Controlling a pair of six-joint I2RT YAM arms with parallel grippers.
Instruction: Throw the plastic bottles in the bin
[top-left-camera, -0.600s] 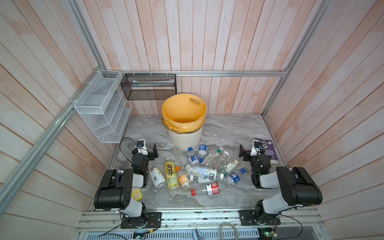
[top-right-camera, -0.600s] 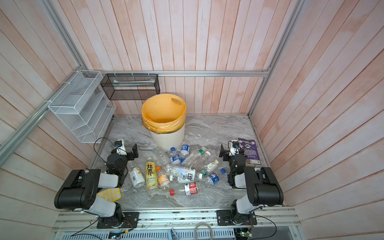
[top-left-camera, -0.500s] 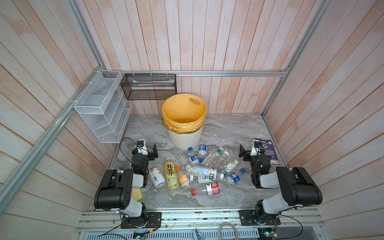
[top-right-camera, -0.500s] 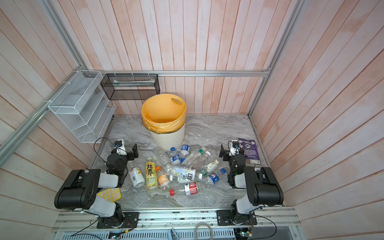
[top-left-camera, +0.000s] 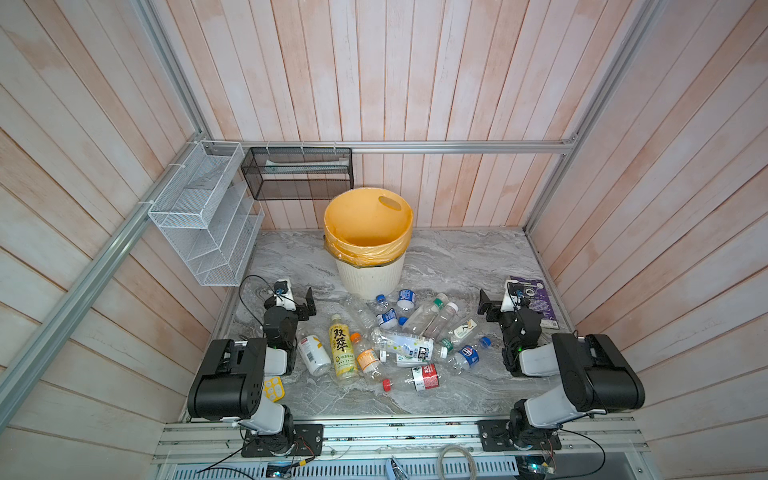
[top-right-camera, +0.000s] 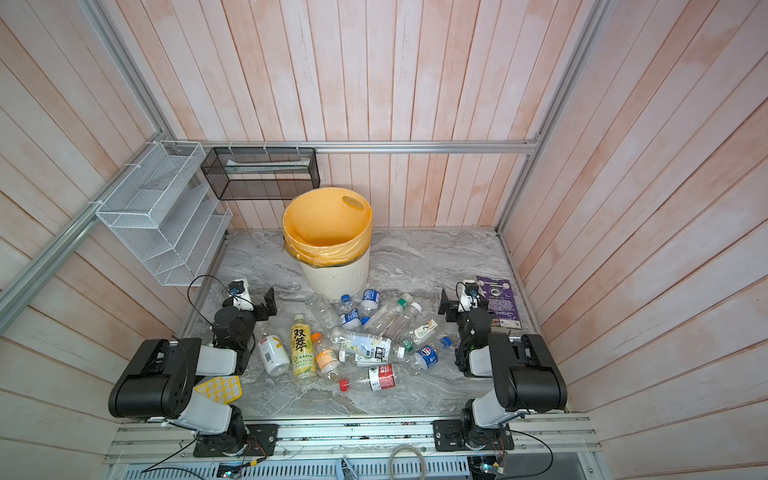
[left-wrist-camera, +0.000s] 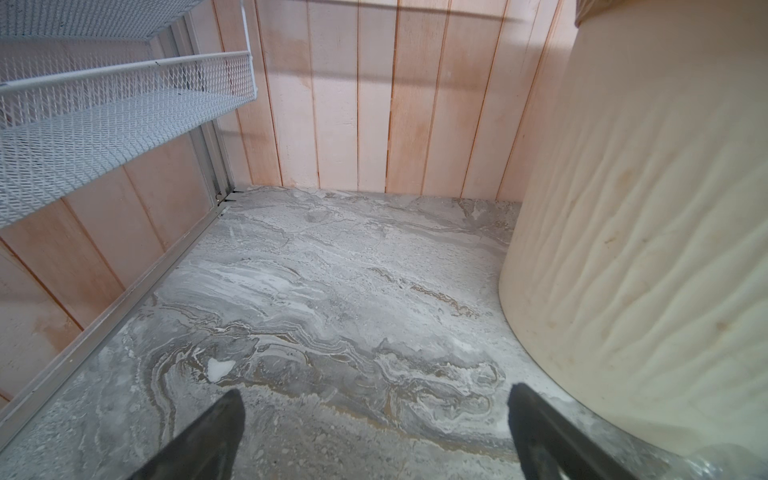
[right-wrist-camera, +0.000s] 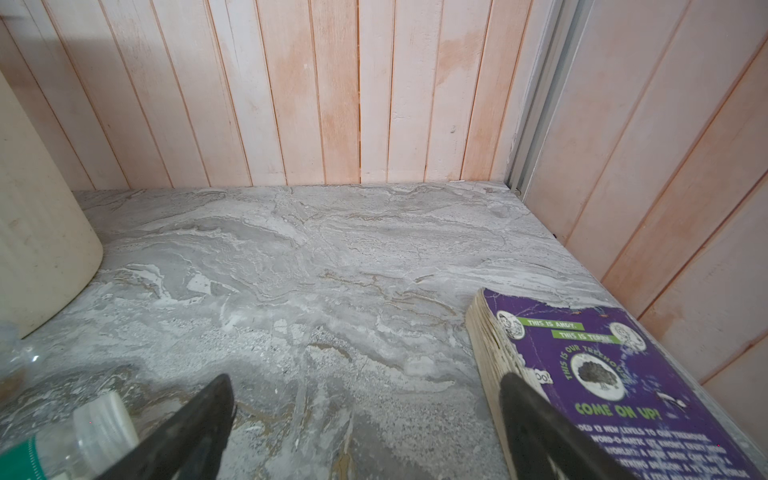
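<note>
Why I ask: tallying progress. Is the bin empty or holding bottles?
Empty as far as visible: inside the bin only bare liner; bottles lie outside.

The left pincer (left-wrist-camera: 374, 432) gapes empty over marble (left-wrist-camera: 316, 291), bin (left-wrist-camera: 648, 232) just beside.

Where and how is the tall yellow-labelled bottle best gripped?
Probably its narrow shoulder just below the cap, from straight above, jaws across the neck. The yellow-labelled bottle lies flat, cap towards the bin; a white-labelled bottle and an orange-capped bottle crowd its body. The open left gripper looks closest.
</note>
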